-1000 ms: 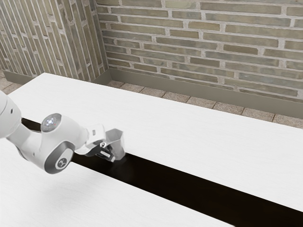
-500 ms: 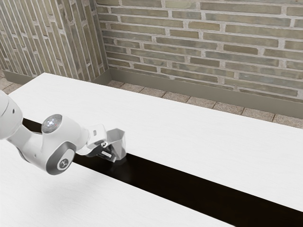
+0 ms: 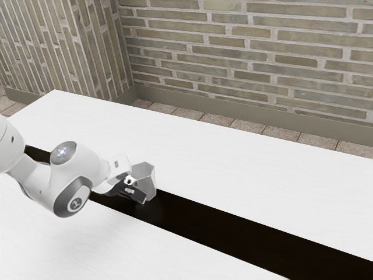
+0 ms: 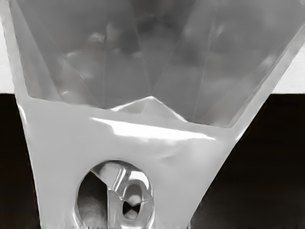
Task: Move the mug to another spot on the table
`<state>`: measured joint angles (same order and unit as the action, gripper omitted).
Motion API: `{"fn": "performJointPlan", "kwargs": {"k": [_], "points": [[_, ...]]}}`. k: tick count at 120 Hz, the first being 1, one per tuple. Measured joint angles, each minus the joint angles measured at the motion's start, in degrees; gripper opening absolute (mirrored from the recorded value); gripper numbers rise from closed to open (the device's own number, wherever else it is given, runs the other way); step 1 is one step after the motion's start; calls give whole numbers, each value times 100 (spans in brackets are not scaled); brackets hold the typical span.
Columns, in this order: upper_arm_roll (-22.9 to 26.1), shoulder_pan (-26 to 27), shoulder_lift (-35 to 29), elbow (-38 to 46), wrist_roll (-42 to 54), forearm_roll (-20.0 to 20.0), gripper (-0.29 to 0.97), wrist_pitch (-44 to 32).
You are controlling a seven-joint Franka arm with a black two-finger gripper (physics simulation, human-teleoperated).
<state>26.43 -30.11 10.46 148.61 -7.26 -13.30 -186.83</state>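
So the hand is closed on the mug, gripping it low down on the side that faces the arm. The black fingers are tucked right against the mug's body, so you barely see them in the exterior view. The mug is a pale grey faceted thing, angular rather than round, and it's upright, with its mouth facing up.

From the wrist view you're basically staring at the mug from up close: flat facets fanning out, and the handle loop sits closest to the hand.

Where it is: near the exterior view's left side, right over the far edge of the dark strip that cuts diagonally across the white tabletop. I honestly can't tell if the bottom is touching anything or hanging just above. The wrist view has the same strip dark on both sides of the mug, and white tabletop beyond it.

Behind the tabletop there's a brick wall, with a strip of paved floor along its base.
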Motion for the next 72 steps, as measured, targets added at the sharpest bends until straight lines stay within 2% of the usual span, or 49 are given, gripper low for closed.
{"fn": "performJointPlan", "kwargs": {"k": [16, 38, 43, 50, 62, 66, 72], "points": [[241, 13, -675, 113, -335, -4, 64, 337], [541, 36, -1749, -28, -826, 67, 66, 1448], [709, 5, -1862, -248, -895, 275, 67, 1828], [870, 28, -2038, -544, -897, 822, 67, 2392], [864, 39, -2168, -1480, -741, 1480, 67, 3633], [617, 271, -2211, -1821, -665, 1611, 67, 4099], [-68, 912, -2206, -2326, -538, 1736, 67, 4796]]}}
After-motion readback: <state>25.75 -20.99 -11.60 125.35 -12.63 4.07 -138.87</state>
